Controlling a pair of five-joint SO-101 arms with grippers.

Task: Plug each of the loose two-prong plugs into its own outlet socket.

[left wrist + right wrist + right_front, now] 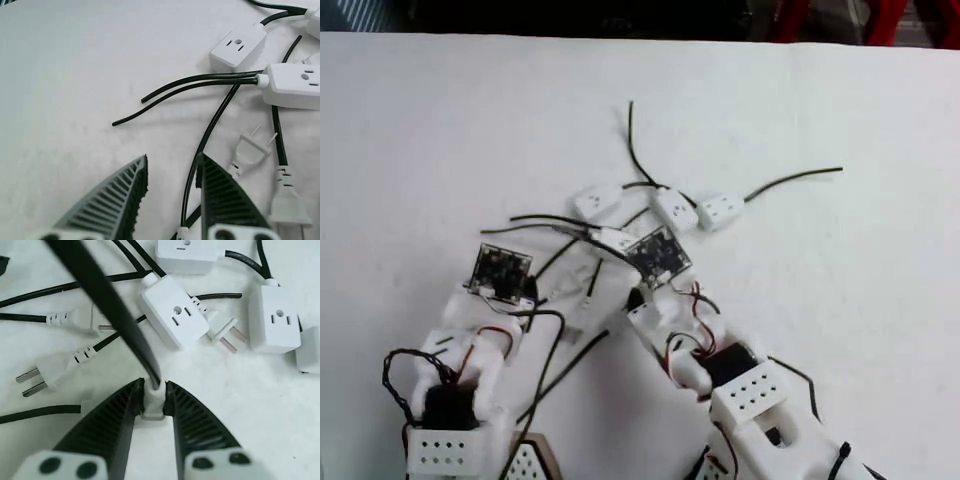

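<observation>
The right jaws clamp a white plug (152,404) by its body, likely to steer it into the nearest outlet socket (175,312), while the left jaws hang open

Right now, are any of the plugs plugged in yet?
Nothing looks done: the white block sockets whose faces show are all empty. In hand: the right gripper is shut on a white plug on a black cord. The left gripper is open above the white table. Left to do: the loose white two-prong plugs lying flat, plus the held one.
</observation>
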